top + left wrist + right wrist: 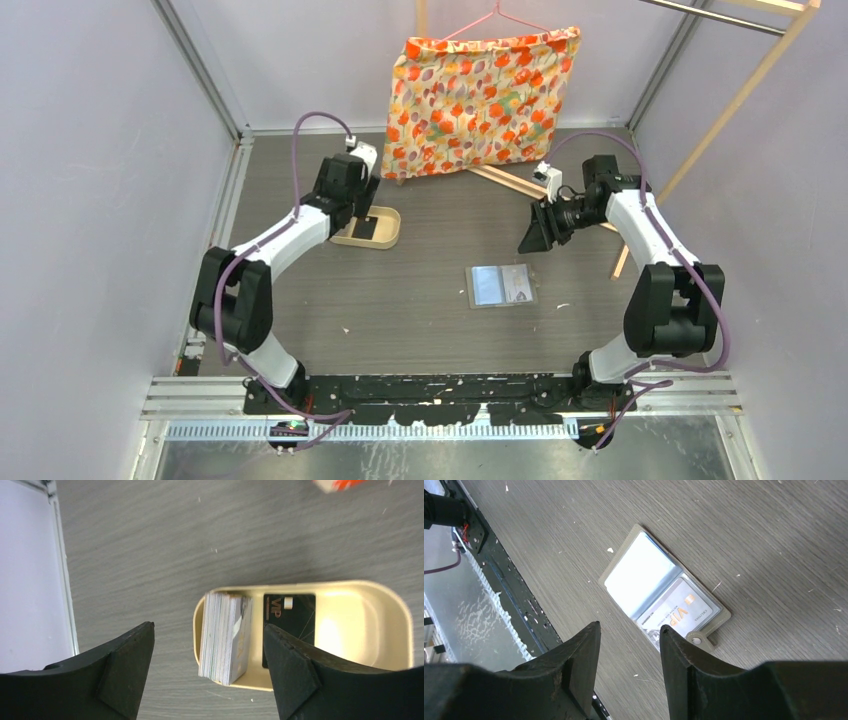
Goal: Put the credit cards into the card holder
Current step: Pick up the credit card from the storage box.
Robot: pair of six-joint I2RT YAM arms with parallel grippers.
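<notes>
- The left gripper (207,632) hangs over the tan tray (352,584) at the far left of the table (420,310). Its fingers are spread wide and nothing is between them.
- In the tray, a stack of pale credit cards (225,637) stands on edge against one end wall. A black card (289,617) marked "VIP" lies flat on the tray floor just beside the stack. In the left wrist view only the stack falls within the gap between the two fingers, but below them and not touched.
- The card holder (659,592) lies open and flat around the middle of the table, to the right of the tray and nearer. It is well apart from the tray.
- The holder's left pocket looks pale blue. Its right pocket holds a white card (681,611) printed "VIP".
- The right gripper (630,627) is raised above the table, to the right of the card holder and a little farther back. Its fingers are apart and grip nothing.
- At the far side, a flowered orange cloth (480,95) hangs from a pink hanger. A wooden frame (740,100) leans to its right.
</notes>
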